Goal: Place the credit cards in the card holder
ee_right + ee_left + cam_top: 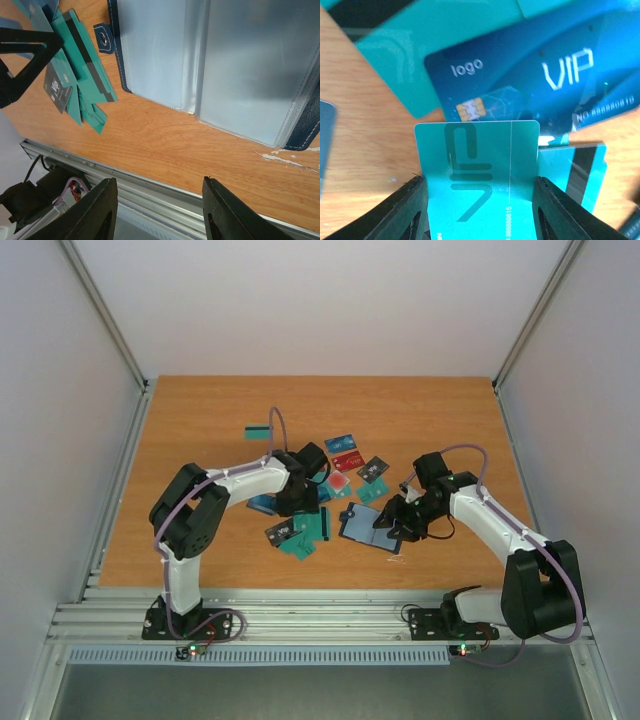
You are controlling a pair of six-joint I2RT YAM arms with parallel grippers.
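- Grips teal card (477, 160) by both side edges in left tool (480, 181), lower centre (blue VIP card (530, 85) behind).
- Holds right tool (157, 182) open, empty, above unfolded card holder (200, 60).

Table: orange-brown wood-grain top (420, 410), filling the middle of the enclosure.
Back wall: plain white panel (320, 300) along the far side.
Side walls: pale grey-white panels, the left wall (50, 440) and the right wall (590, 420).
Posts: two aluminium profiles rising from the far corners, the left post (105, 315) and the right post (535, 310).
Near edge: ribbed aluminium rails (320, 610) along the table's near side, with a slotted white strip (320, 654) just nearer.
Below: dull grey surface (320, 695) at the nearest edge of the view.
Wear: small white chipped mark (280, 156) in the wood.
Light: even and soft, with only faint shadows.
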